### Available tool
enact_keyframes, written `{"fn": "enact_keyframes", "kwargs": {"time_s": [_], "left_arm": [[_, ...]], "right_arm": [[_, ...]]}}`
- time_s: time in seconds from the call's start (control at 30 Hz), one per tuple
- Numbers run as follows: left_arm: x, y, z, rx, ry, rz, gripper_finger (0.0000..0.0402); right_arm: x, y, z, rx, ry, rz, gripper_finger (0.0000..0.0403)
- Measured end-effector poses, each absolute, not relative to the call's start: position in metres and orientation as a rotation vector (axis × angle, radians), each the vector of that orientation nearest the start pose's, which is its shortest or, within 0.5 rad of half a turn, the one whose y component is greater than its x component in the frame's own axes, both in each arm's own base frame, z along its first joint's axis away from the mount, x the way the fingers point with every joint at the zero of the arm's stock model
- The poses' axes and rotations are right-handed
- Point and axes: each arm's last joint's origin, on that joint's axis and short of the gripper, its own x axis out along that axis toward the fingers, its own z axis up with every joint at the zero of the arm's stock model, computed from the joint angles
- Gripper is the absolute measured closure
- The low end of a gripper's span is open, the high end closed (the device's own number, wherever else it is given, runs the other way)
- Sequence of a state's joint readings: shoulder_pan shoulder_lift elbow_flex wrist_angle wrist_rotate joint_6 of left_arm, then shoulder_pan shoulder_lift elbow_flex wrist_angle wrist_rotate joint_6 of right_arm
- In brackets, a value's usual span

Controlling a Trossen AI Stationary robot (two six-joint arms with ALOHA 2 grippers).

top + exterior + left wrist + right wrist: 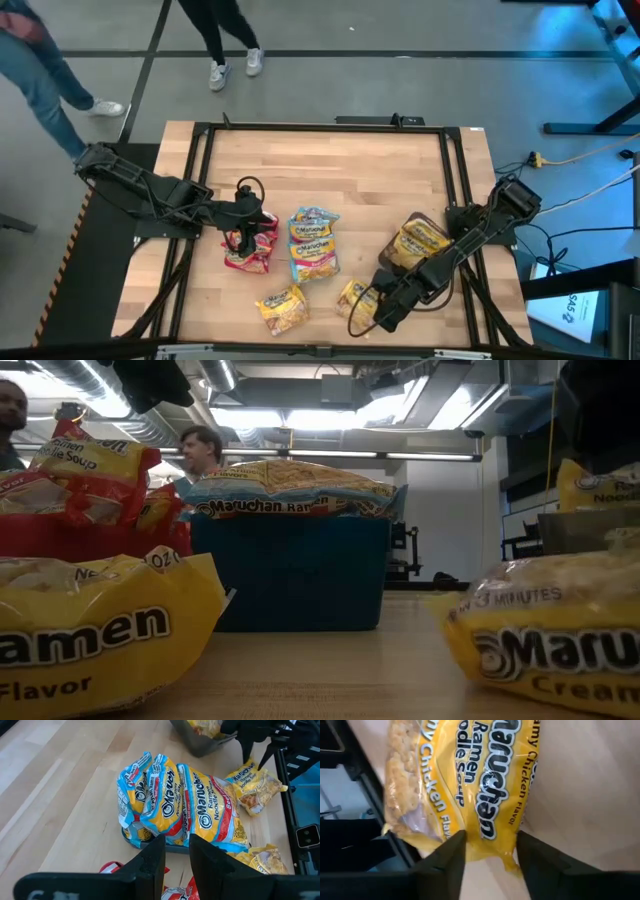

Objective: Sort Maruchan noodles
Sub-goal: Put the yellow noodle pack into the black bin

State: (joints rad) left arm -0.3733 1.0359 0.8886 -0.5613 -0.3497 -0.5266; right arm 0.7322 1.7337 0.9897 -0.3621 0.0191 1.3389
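Observation:
Red Maruchan packets (252,247) are piled on a red tray. My left gripper (240,236) hovers just above them, open, with nothing between its fingers (177,856). Blue-edged packets (313,245) (185,805) lie stacked on a teal tray (290,575). Yellow packets (420,240) fill a dark grey tray. Two more yellow packets lie flat on the table, one (282,306) near the front edge and one (356,296) to its right. My right gripper (378,302) is open over that right packet (470,785), a finger on each side of its near end.
The three trays stand in a row across the table's middle, red left, teal centre, dark grey right (398,262). Bare wood lies toward the far edge (330,165). The black frame rails (462,190) border the table. People stand beyond the far side (200,450).

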Motion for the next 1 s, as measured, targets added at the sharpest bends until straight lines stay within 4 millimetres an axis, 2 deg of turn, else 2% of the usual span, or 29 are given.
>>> {"fn": "enact_keyframes", "kwargs": {"time_s": [0.23, 0.53, 0.63, 0.83, 1.0], "left_arm": [[0.198, -0.067, 0.292, -0.257, 0.646, 0.151, 0.0321], [0.198, -0.067, 0.292, -0.257, 0.646, 0.151, 0.0321], [0.198, -0.067, 0.292, -0.257, 0.646, 0.151, 0.0321], [0.198, -0.067, 0.292, -0.256, 0.645, 0.155, 0.0321], [0.198, -0.067, 0.292, -0.255, 0.644, 0.157, 0.0321]], "right_arm": [[0.244, 0.219, 0.16, 0.803, 1.239, -0.156, 0.0316], [0.249, 0.223, 0.173, 0.769, 1.227, -0.16, 0.0389], [0.252, 0.225, 0.18, 0.753, 1.223, -0.15, 0.0398], [0.262, 0.233, 0.217, 0.677, 1.178, -0.105, 0.0401], [0.265, 0.231, 0.267, 0.547, 1.141, -0.19, 0.0401]]}}
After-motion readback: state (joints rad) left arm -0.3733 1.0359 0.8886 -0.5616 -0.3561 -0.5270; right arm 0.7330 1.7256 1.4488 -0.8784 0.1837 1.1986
